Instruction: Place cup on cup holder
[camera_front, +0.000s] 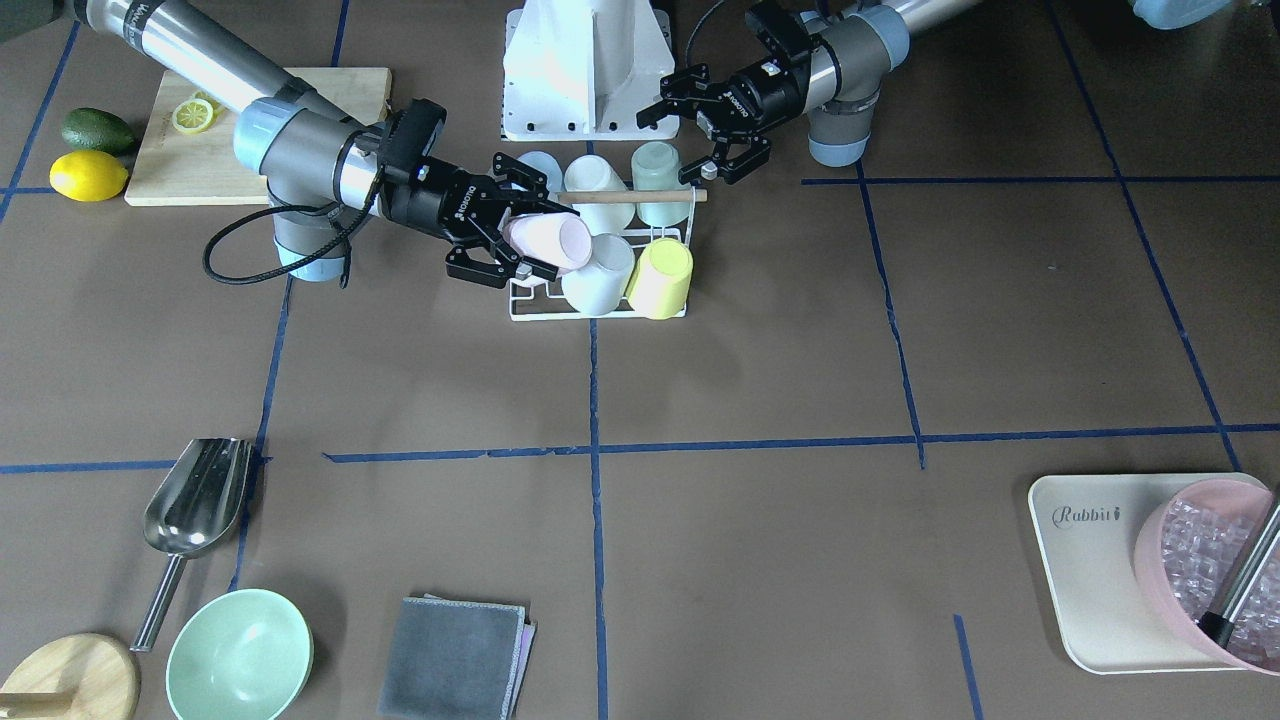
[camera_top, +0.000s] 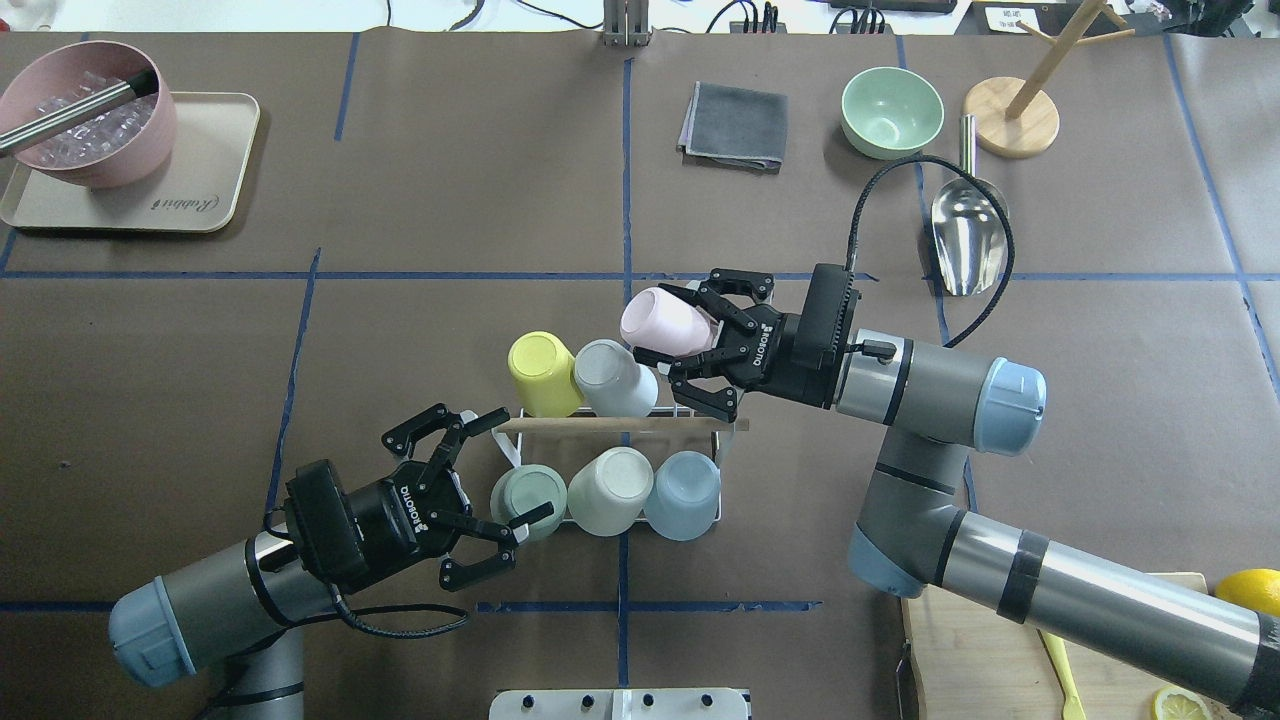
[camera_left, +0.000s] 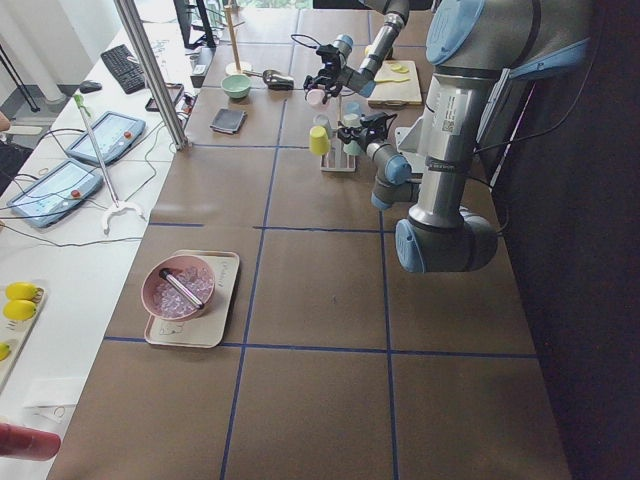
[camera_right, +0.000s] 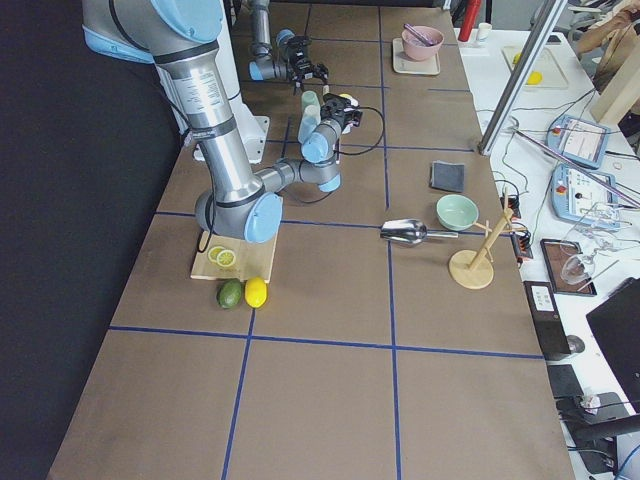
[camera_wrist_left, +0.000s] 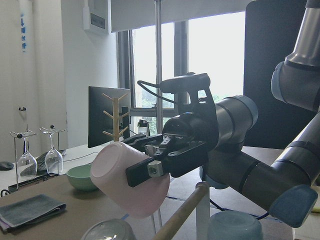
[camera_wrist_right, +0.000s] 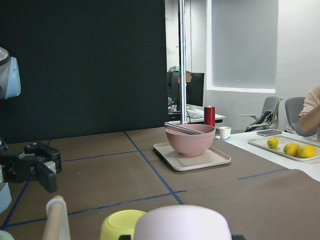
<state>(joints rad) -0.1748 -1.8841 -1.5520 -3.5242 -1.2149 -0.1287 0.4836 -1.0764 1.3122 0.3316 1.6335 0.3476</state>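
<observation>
Seating the last cup looks to be the step in hand: five cups already sit upturned on the cup holder (camera_top: 620, 424), and only the right end of its far row shows free. The next move, as I judge it, calls for tipping the pink cup (camera_top: 650, 316) mouth-down over that free prong. It should then be lowered without knocking its neighbour and only then let go.

Taken from the left of the overhead view, the left pincer (camera_top: 520, 465) hangs at the holder's left end. Its jaws are spread and hold nothing, and one fingertip is just beside the green cup (camera_top: 528, 498). On the bench (camera_top: 400, 330), the holder stands near the middle of the robot-side edge. Its near row carries the green cup, a cream cup (camera_top: 610, 490) and a blue cup (camera_top: 683, 495). Across the wooden rod (camera_top: 560, 424), the far row carries a yellow cup (camera_top: 540, 372) and a grey-white cup (camera_top: 612, 378).

Next comes the pink cup, lying tilted on its side above the empty place, base toward the grey-white cup; whether the two touch I cannot tell. The right pincer (camera_top: 672, 322) is clamped across it, one finger on either side of its wall. Its arm comes in from the bench's near right corner.
</observation>
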